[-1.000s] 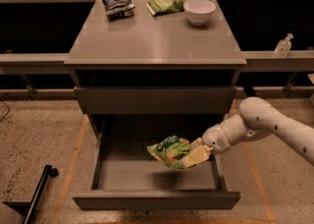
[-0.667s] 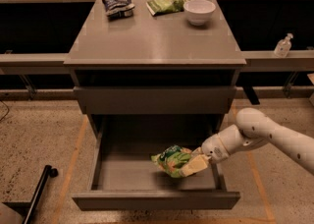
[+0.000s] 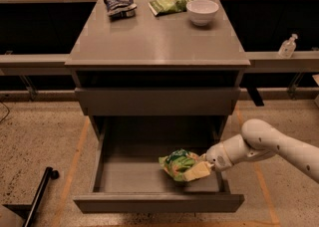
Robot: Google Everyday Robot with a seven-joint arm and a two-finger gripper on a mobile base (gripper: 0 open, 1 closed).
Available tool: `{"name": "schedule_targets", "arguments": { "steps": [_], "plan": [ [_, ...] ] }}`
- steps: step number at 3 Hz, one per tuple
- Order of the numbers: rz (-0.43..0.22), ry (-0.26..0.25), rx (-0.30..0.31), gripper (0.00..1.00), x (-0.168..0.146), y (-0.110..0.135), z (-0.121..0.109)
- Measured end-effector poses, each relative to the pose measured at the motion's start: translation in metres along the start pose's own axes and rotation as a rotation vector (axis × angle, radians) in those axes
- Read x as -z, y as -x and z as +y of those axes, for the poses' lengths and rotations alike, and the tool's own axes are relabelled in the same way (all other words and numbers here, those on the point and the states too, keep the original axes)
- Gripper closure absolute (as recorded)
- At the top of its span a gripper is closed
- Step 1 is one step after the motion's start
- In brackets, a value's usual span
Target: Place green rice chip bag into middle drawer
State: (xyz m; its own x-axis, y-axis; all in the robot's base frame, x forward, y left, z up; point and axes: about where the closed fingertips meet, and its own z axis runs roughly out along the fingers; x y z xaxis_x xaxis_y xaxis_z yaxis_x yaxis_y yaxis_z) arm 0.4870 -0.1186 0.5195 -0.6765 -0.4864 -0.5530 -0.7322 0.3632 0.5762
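Ok, middle drawer (image 3: pixel 158 202) is pulled right out, tray wide open, grey floor showing. White arm (image 3: pixel 271 144) reaches in from the drawer's right side, over the right wall. End effector (image 3: pixel 208 163) sits inside the tray, right-hand part, approx midway front to back. It's letting go of the green rice chip bag (image 3: pixel 180 164), at the bag's right edge. Bag is crumpled and tilted, green side up. It's inside the drawer, right of the tray's centre, low over the floor. Can't tell if its underside touches the floor or hangs just above it. Dark shadow directly under it. Left half of the tray is bare grey.

Just above the drawer: a flat grey drawer front (image 3: pixel 157 101), closed. Higher up, the desk (image 3: pixel 154 44) top. At its far edge, well back from the drawer, three items in a row: dark snack bag (image 3: pixel 120 4) over the drawer's left part, paler green bag (image 3: pixel 169 3) approx over its centre, white bowl (image 3: pixel 202 11) over its right part, upright. Paler bag and bowl just beside each other.

Far right of the drawer, on a ledge, a clear pump bottle (image 3: pixel 288 47). Left of the drawer, on the speckled floor, a black bar (image 3: pixel 40 196) leaning.
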Motion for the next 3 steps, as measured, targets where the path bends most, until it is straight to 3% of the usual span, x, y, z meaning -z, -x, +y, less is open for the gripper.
{"name": "schedule_targets", "arguments": {
  "steps": [2,3],
  "plan": [
    [0.008,0.016,0.002,0.13,-0.0040,-0.0003,0.0031],
    [0.009,0.020,0.003,0.00,-0.0061,-0.0004,0.0037]
  ]
}}
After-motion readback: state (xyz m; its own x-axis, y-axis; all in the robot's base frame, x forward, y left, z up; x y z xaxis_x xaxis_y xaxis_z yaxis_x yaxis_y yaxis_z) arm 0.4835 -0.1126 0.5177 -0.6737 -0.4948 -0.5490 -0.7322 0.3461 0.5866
